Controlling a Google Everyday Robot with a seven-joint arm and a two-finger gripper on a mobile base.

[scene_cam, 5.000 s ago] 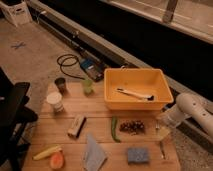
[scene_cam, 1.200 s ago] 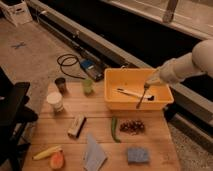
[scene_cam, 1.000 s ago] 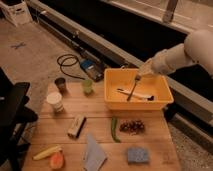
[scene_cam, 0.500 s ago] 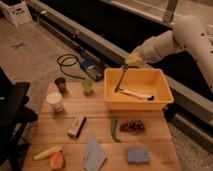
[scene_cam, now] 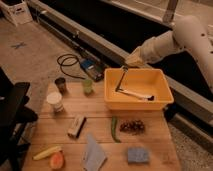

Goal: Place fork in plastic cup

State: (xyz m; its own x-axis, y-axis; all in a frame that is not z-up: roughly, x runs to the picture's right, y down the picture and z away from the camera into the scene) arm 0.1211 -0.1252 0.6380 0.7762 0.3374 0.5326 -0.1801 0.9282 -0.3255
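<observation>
The fork [scene_cam: 121,79] is being held by the gripper [scene_cam: 128,64], which is clamped on its upper end. It is being dangled, slightly tilted, over the left rear corner of the yellow bin [scene_cam: 150,104]. The plastic cup [scene_cam: 88,86] is being carried upright by the tabletop [scene_cam: 100,127], just left of the bin.

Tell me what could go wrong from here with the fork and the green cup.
1. The pincer, over the far rim of the yellow bin, grips the fork only at its top end; hanging so, it may swing or slip.
2. The plastic cup is narrow; a swinging fork may miss or tip it.
3. The dark grey cup stands near it, a wrong target.
</observation>
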